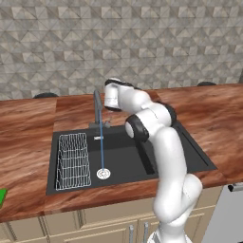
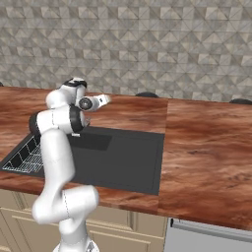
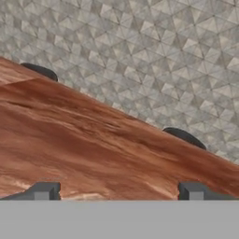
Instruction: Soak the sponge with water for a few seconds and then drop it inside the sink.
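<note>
sink (image 1: pixel 192 151): big matte black basin sunk into the reddish wood counter (image 1: pixel 28 123). I'll use it as the landmark for everything below.
drain (image 1: pixel 103 173): round and silver, on the sink floor toward the front, just right of the wire rack.
wire rack (image 1: pixel 73 160): white, sits inside the left end of the sink.
faucet (image 1: pixel 98 110): grey, stands on the counter at the back rim of the sink, left of the middle.
water (image 1: pixel 101 147): thin pale blue stream, runs straight down from the faucet and lands right on the drain.
sponge (image 1: pixel 2 196): just a bright green sliver at the picture's left edge, on the counter well left of the sink's front corner, nowhere near the water.
gripper (image 3: pixel 119 192): up above the counter behind the sink's back rim, right of the faucet. In the hand view the two dark finger tips (image 3: pixel 43 191) sit far apart with only wood grain between them, so it's spread wide and holding nothing.
backsplash (image 3: pixel 154 51): grey tile wall behind the counter, beyond the sink.
dark discs (image 3: pixel 184 136): a couple of flat black round things partly hidden beyond the counter's far edge, behind the sink. Can't tell what they are.
</note>
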Controlling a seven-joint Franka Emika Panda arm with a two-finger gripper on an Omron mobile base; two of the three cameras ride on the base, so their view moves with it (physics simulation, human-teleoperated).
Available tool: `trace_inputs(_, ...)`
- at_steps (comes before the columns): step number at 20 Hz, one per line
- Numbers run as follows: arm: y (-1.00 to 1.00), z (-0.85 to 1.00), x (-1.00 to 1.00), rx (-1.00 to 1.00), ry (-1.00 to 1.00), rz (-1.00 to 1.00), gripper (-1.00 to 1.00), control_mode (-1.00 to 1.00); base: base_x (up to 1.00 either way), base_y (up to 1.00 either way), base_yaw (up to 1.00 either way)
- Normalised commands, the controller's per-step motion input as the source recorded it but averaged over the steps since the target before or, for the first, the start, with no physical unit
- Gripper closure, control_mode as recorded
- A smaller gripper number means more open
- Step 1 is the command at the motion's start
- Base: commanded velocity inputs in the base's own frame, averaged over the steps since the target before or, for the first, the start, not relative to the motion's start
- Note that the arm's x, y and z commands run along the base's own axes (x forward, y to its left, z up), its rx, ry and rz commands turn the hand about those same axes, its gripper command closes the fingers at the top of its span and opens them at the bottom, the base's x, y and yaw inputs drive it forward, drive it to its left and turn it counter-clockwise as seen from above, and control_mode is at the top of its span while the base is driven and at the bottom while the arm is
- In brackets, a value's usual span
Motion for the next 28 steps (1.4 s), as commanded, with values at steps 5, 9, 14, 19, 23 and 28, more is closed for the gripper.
trace_inputs(5, 0.0, 0.28, -0.47, 0.0, 0.08, -0.01, -1.0, -1.0, 0.0, 0.0, 0.0)
trace_inputs(9, 0.0, 0.52, -0.66, 0.0, -0.01, 0.0, -1.0, -1.0, 0.0, 0.0, 0.0)
trace_inputs(14, -0.02, 0.75, -0.32, 0.0, -0.02, 0.0, -1.0, -1.0, 0.0, 0.0, 0.0)
trace_inputs(19, -0.15, 0.75, -0.24, 0.0, 0.0, 0.0, -1.0, -1.0, 0.0, 0.0, 0.0)
trace_inputs(23, -0.15, 0.81, -0.19, 0.0, 0.0, 0.0, -1.0, -1.0, 0.0, 0.0, 0.0)
trace_inputs(28, -0.12, 0.85, -0.2, 0.0, 0.0, 0.0, -1.0, -1.0, 0.0, 0.0, 0.0)
